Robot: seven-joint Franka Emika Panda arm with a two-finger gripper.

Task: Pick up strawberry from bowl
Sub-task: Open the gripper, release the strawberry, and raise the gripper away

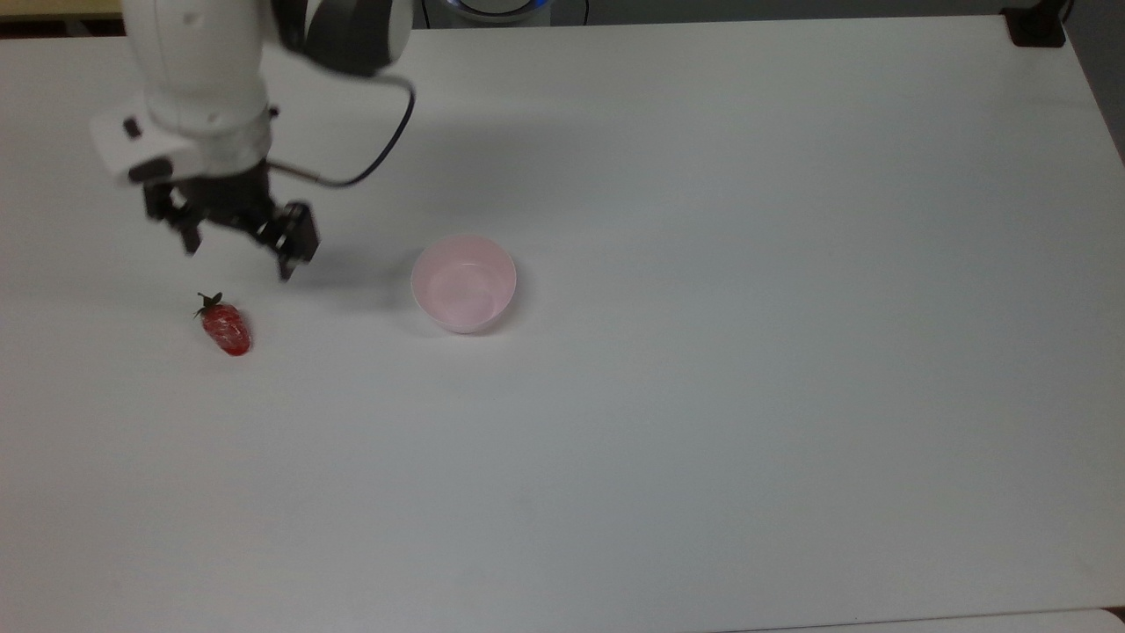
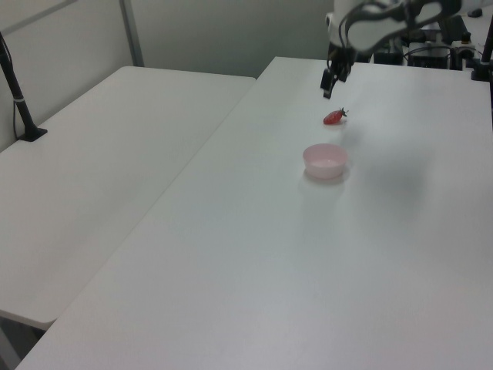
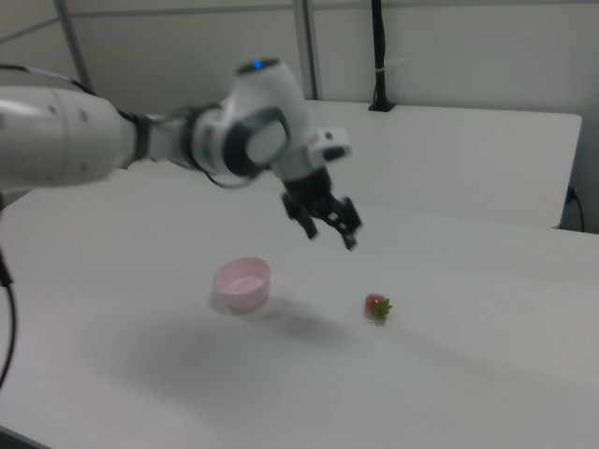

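The red strawberry (image 1: 226, 328) with its green cap lies on the white table, well to the top view's left of the pale pink bowl (image 1: 464, 283). It also lies on the table as the strawberry (image 2: 333, 117) in the left view and the strawberry (image 3: 377, 306) in the right view. The bowl (image 2: 325, 160) (image 3: 242, 282) holds nothing. My gripper (image 1: 237, 248) hangs open above the table, up and apart from the strawberry, with nothing between its fingers. It appears raised as the gripper (image 2: 330, 79) in the left view and the gripper (image 3: 329, 227) in the right view.
The white table (image 1: 703, 396) spreads wide to the top view's right and front. A second white table (image 2: 100, 154) adjoins it at the left view's left, with a black post (image 2: 17, 92) on it. A dark clamp (image 1: 1037, 26) sits at the top view's far right corner.
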